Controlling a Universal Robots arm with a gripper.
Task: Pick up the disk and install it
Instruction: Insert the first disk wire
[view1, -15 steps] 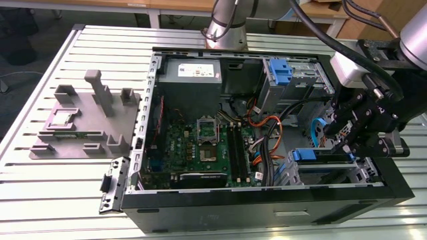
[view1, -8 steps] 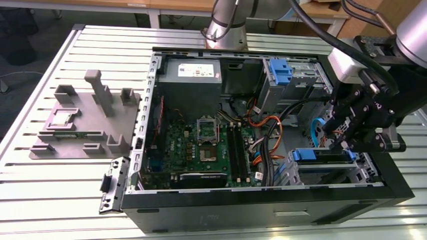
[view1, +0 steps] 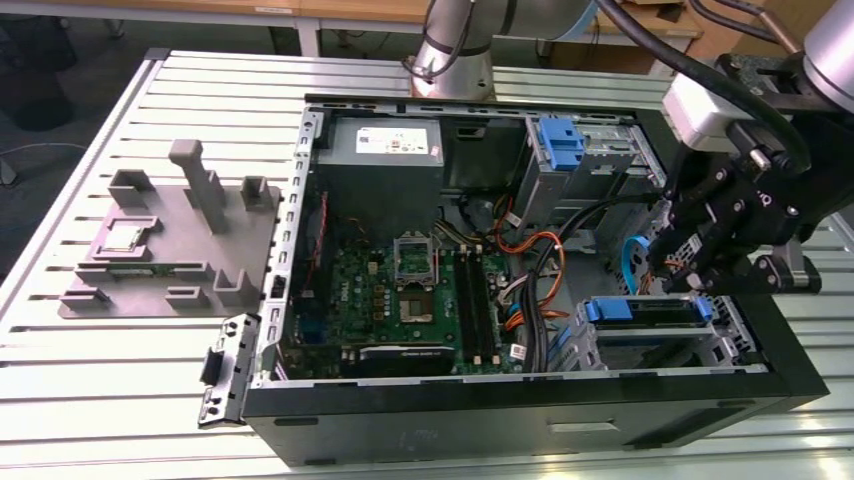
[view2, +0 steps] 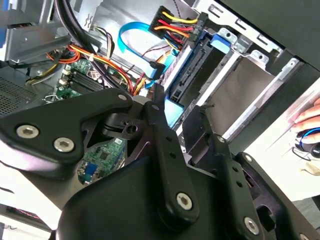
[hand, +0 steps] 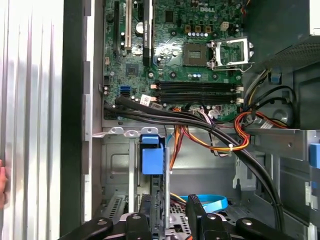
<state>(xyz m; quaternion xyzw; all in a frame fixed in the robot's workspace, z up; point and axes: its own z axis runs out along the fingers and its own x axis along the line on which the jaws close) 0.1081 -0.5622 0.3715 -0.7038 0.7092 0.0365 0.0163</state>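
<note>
The open computer case (view1: 534, 400) lies on its side on the slatted desk (view1: 134, 370), motherboard (view1: 400, 290) facing up. The arm's black gripper (view1: 687, 270) hangs over the corner of the case toward the exterior view's right, just above the drive cage (view1: 654, 340).

The disk (view1: 647, 312) already sits inside that cage: its blue carrier frame shows along the top edge in the exterior view, and in the first wrist view the blue tab (hand: 152, 157) stands up between the cage rails. In the second wrist view the disk (view2: 192, 75) is seen edge-on in its slot, and the bundle of red, yellow and black power wires (view2: 175, 22) and the blue data cable (view2: 132, 42) appear to reach its connector end. So the pick-up looks finished and the disk seems largely seated; whether it is pushed fully home I cannot tell.

The fingers (view2: 162, 125) are spread apart, with an open gap between them, and nothing is pinched there. They point down at the disk's blue edge, one finger tip very near or just touching it; contact is not clear. In the first wrist view the finger tips (hand: 197, 207) flank the disk's top edge.

A second blue bracket (view1: 561, 145) sits in the upper bay, well apart.
</note>
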